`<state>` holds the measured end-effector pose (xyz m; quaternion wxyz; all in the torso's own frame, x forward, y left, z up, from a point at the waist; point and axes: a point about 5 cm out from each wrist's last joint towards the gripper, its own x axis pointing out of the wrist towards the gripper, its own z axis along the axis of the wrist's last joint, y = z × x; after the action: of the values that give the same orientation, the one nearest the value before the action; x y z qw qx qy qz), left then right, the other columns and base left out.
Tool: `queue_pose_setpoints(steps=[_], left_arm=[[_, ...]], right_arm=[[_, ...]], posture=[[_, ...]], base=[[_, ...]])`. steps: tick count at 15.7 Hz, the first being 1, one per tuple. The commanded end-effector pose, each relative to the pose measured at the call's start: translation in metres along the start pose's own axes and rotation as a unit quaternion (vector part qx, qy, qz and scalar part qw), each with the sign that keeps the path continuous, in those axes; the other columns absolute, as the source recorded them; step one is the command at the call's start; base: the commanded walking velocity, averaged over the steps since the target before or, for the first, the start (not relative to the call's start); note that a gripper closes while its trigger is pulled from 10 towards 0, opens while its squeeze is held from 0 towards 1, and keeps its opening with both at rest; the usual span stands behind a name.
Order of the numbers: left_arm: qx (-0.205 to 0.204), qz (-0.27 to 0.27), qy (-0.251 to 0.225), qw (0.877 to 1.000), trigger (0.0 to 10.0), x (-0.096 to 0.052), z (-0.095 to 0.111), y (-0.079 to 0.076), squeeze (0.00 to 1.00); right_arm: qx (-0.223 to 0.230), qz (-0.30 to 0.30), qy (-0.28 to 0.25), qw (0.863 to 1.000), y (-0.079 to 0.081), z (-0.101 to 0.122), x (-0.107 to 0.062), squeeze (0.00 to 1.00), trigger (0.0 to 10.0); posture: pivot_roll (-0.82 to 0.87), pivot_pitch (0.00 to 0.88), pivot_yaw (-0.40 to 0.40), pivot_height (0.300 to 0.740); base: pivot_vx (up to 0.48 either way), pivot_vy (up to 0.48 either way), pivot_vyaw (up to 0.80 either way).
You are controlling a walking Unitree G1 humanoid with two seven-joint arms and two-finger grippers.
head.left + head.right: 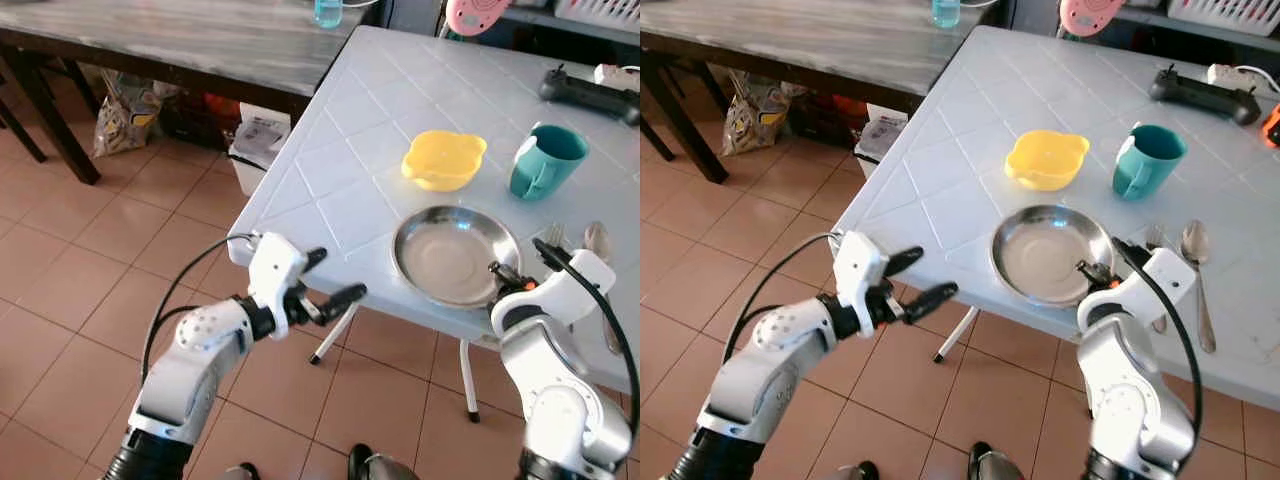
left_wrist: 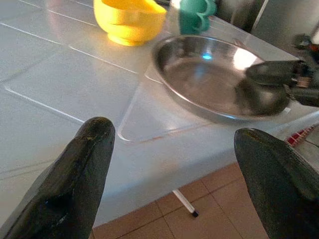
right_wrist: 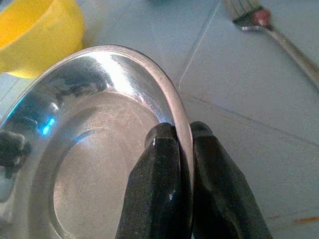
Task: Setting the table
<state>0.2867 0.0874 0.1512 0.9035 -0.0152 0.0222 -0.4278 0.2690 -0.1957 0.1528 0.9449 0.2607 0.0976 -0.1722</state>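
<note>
Two black fingers of the right tool (image 3: 182, 149) are clamping the round steel plate's (image 1: 455, 255) four-o'clock rim; slide it slowly inward along the counter (image 1: 340, 130), while the left tool (image 1: 335, 280) is waiting with fingers apart.

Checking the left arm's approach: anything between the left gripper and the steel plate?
Nothing visible. The left gripper hangs open off the table's near edge, with only bare tabletop between it and the steel plate. The right gripper is already clamped on the plate's rim.

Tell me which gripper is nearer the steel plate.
Right. The right gripper is shut on the steel plate, pinching its near rim. The left gripper hangs open off the table's edge, apart from the plate.
</note>
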Motion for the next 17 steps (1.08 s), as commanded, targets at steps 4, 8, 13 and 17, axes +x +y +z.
queue_pose_setpoints(steps=[4, 8, 13, 17], left_arm=[[0.007, 0.122, -0.033, 0.992, 10.0, -0.008, 0.008, 0.038, 0.00], [-0.006, 0.272, -0.046, 0.961, 10.0, -0.020, 0.012, 0.077, 0.00], [-0.032, 0.318, -0.040, 0.947, 10.0, -0.027, 0.004, 0.091, 0.00], [-0.031, 0.309, -0.034, 0.950, 10.0, -0.024, 0.000, 0.087, 0.00]], right_arm=[[-0.102, 0.063, -0.034, 0.992, 0.011, -0.008, -0.017, 0.00, 0.0], [-0.127, 0.112, -0.097, 0.981, 0.026, 0.005, -0.025, 0.00, 10.0], [-0.135, 0.121, -0.121, 0.976, 0.030, 0.004, -0.029, 0.00, 10.0], [-0.130, 0.142, -0.126, 0.973, 0.036, 0.003, -0.032, 0.00, 10.0]], posture=[[0.10, 0.157, -0.058, 0.740], [0.10, 0.143, -0.061, 0.740], [0.11, 0.143, -0.064, 0.740], [0.11, 0.151, -0.064, 0.740]], base=[[0.000, 0.000, 0.00], [0.000, 0.000, 0.00], [0.000, 0.049, -0.09], [0.000, 0.356, -0.76]])
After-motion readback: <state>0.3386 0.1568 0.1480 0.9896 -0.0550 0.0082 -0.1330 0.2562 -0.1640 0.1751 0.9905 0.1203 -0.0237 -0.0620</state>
